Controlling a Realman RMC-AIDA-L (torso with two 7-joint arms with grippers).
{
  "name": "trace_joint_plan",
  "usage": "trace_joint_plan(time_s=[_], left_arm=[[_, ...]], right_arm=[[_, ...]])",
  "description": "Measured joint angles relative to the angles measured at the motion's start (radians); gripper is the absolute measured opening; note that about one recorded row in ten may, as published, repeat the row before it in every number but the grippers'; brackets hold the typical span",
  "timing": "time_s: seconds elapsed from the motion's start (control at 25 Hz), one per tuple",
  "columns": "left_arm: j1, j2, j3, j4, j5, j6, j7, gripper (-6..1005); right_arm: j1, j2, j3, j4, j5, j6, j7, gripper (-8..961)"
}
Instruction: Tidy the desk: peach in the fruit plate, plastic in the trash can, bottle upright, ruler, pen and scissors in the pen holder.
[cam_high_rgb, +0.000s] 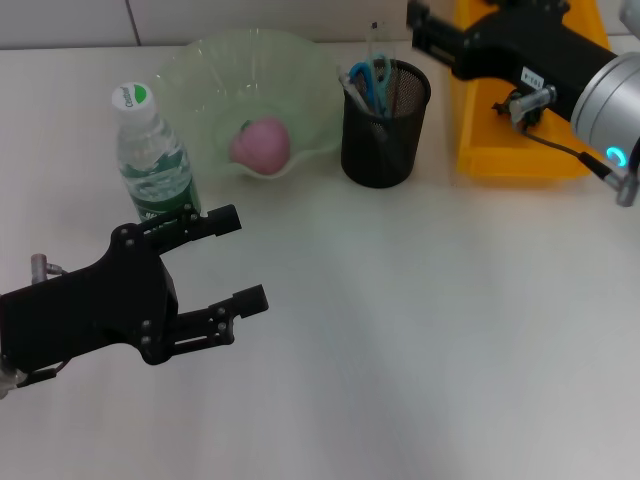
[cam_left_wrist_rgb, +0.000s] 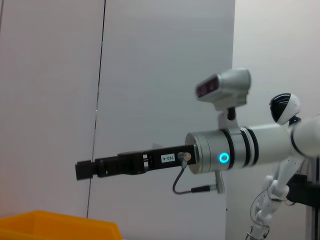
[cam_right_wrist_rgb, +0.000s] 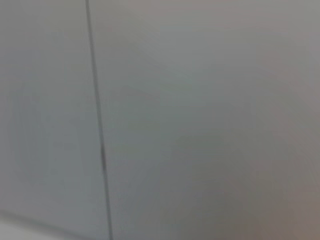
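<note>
A pink peach (cam_high_rgb: 262, 143) lies in the pale green fruit plate (cam_high_rgb: 205, 70). The water bottle (cam_high_rgb: 150, 150) stands upright at the plate's left. The black mesh pen holder (cam_high_rgb: 385, 130) holds blue-handled scissors (cam_high_rgb: 370, 80), a clear ruler (cam_high_rgb: 375, 42) and a pen. My left gripper (cam_high_rgb: 243, 260) is open and empty, well above the table in front of the bottle. My right gripper (cam_high_rgb: 418, 25) hangs above the orange trash can (cam_high_rgb: 520, 150), behind the pen holder; it also shows in the left wrist view (cam_left_wrist_rgb: 85, 170). The water bottle is plastic.
The white table (cam_high_rgb: 420, 330) spreads in front of the objects. A tiled wall runs behind the plate. The right wrist view shows only wall. The trash can's rim (cam_left_wrist_rgb: 55, 225) shows in the left wrist view.
</note>
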Motion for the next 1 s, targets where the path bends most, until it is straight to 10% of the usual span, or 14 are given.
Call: trace_joint_plan(time_s=[0.12, 0.24, 0.28, 0.32, 0.36, 0.52, 0.72, 1.0], left_arm=[[0.001, -0.001, 0.000, 0.000, 0.001, -0.002, 0.000, 809], [0.001, -0.001, 0.000, 0.000, 0.001, -0.003, 0.000, 809], [0.001, -0.001, 0.000, 0.000, 0.001, -0.003, 0.000, 809], [0.000, -0.001, 0.000, 0.000, 0.001, -0.003, 0.000, 809], [0.000, -0.001, 0.000, 0.000, 0.001, -0.003, 0.000, 809], [-0.003, 0.000, 0.002, 0.000, 0.002, -0.006, 0.000, 809], [-0.004, 0.005, 0.005, 0.000, 0.012, -0.003, -0.005, 809], [-0.016, 0.013, 0.016, 0.000, 0.034, 0.001, -0.016, 809]], right_arm=[[0.039, -0.044, 0.097, -0.111, 0.198, -0.315, -0.168, 782], [0.034, -0.035, 0.190, -0.129, 0.429, -0.479, -0.386, 780], [0.028, -0.023, 0.244, -0.123, 0.547, -0.566, -0.501, 780], [0.018, 0.039, 0.409, -0.055, 0.845, -0.825, -0.803, 779], [0.018, 0.039, 0.409, -0.055, 0.845, -0.825, -0.803, 778], [0.052, 0.155, 0.772, 0.204, 1.174, -1.358, -1.222, 776], [0.131, 0.113, 0.943, 0.676, 1.139, -1.669, -1.572, 776], [0.148, 0.108, 0.982, 0.828, 0.944, -1.689, -1.668, 776]])
